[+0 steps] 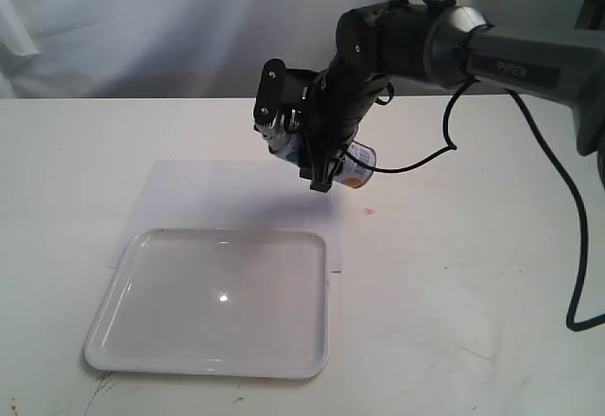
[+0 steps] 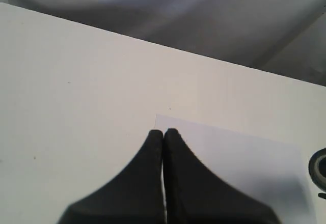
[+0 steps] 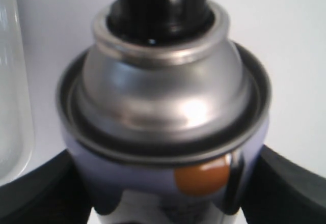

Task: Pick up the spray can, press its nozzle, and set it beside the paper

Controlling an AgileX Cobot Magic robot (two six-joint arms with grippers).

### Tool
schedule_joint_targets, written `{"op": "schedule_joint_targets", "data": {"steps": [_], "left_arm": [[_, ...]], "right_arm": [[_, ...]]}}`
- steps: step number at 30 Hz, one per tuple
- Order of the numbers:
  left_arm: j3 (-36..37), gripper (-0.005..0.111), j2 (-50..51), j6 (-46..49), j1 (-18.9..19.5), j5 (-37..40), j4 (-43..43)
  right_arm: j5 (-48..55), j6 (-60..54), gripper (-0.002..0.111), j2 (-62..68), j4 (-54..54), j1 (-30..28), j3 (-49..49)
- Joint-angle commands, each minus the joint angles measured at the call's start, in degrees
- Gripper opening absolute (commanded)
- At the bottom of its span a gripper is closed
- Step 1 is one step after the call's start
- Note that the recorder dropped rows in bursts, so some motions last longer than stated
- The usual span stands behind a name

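The spray can (image 1: 357,164) hangs tilted in the air over the far right corner of the paper (image 1: 217,194), its top pointing left. My right gripper (image 1: 307,148) is shut on its body. In the right wrist view the can's silver dome (image 3: 168,96) fills the frame, with the black nozzle (image 3: 160,0) at its tip and a black finger (image 3: 290,188) on each side of the right gripper (image 3: 165,193). Nothing touches the nozzle. My left gripper (image 2: 163,132) is shut and empty, high above the table by a corner of the paper (image 2: 239,158). It is out of the exterior view.
A glossy white tray (image 1: 208,371) lies on the near part of the paper, and its rim (image 3: 10,81) shows beside the can. A small red spot (image 1: 369,212) marks the table. Black cables (image 1: 577,246) hang at the right. A dark round object (image 2: 320,169) is cut off by the frame edge.
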Motion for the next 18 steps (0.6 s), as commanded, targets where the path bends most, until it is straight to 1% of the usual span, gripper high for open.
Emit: {"op": "schedule_joint_targets", "data": {"steps": [1, 3, 6, 9, 12, 18], "left_arm": [[-4.0, 0.0, 4.1, 2.9, -0.3, 0.9, -1.7], [-5.6, 0.0, 5.8, 3.0, -0.3, 2.2, -2.7], [-8.2, 0.0, 9.0, 5.5, -0.3, 6.3, -4.7], [-11.0, 0.0, 12.3, 8.7, -0.3, 10.7, -9.9], [-14.2, 0.0, 15.8, 14.8, -0.3, 15.8, -16.6], [-21.4, 0.0, 22.9, 22.7, -0.3, 27.8, -26.3]], "right_arm": [[-2.0, 0.0, 0.0, 1.9, -0.6, -0.2, -0.6], [-2.0, 0.0, 0.0, 2.4, -1.3, -0.1, -0.6], [-2.2, 0.0, 0.0, 2.3, -2.6, 0.2, -1.0], [-1.5, 0.0, 0.0, 2.3, -2.4, 0.5, -2.1], [-0.2, 0.0, 0.0, 2.3, -2.8, 1.0, -2.1], [3.1, 0.1, 0.0, 2.2, -6.6, 1.6, -2.1]]}}
